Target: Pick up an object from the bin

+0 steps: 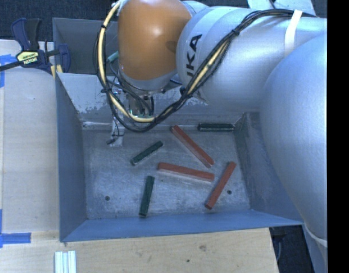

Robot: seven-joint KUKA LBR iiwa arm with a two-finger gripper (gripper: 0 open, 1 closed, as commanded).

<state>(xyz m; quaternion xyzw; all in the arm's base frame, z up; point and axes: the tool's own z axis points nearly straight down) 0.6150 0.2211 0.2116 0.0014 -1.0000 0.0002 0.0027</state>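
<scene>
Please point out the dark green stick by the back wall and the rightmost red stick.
Dark green stick (216, 127): camera view, its middle.
Rightmost red stick (221, 185): camera view, its middle.

We see slim sticks lying loose on the floor of the grey metal bin (69, 152). A slanted dark green stick (146, 152) lies left of centre, and a front dark green stick (146, 196) lies below it. A blackish stick (216, 127) runs along the back wall. A slanted reddish-brown stick (192, 145), a level reddish-brown stick (185, 172) and a right-hand reddish-brown stick (220, 185) lie near one another.
</scene>
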